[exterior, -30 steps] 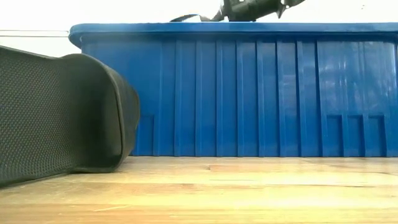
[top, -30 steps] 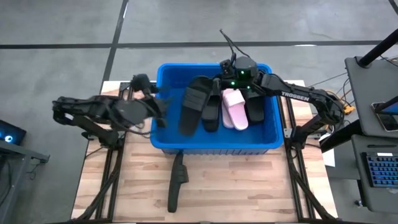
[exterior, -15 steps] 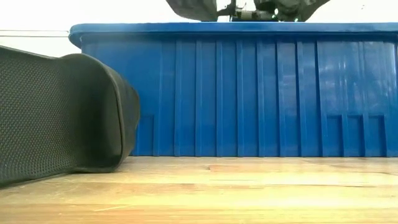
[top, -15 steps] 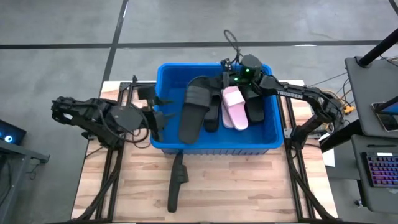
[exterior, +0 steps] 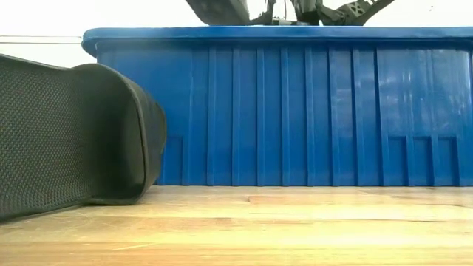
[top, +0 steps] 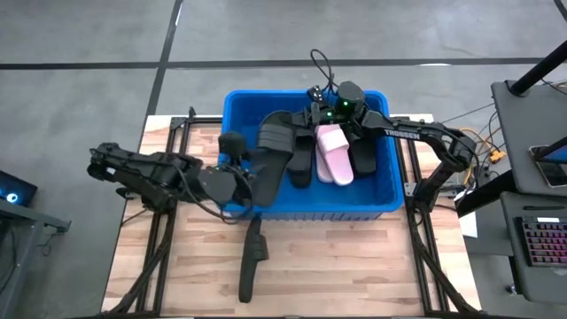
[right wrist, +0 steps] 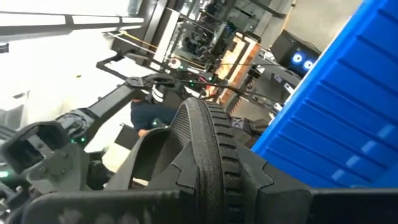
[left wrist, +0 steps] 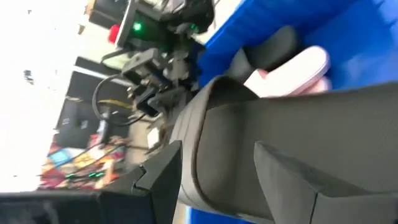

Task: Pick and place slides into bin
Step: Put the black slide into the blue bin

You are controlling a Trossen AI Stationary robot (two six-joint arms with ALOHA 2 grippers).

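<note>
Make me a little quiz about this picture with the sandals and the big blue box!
1. True or false: the pink slide lies on the table.
2. How many slides lie outside the bin? A none, B one, C three.
3. Which end effector grips the raised black slide over the bin?
Key: 1 false, it is in the bin. 2 B, the lone slide. 3 the right end effector.

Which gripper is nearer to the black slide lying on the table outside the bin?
Left gripper, well above and behind the black slide, at the bin's front-left; right gripper over its back.
</note>
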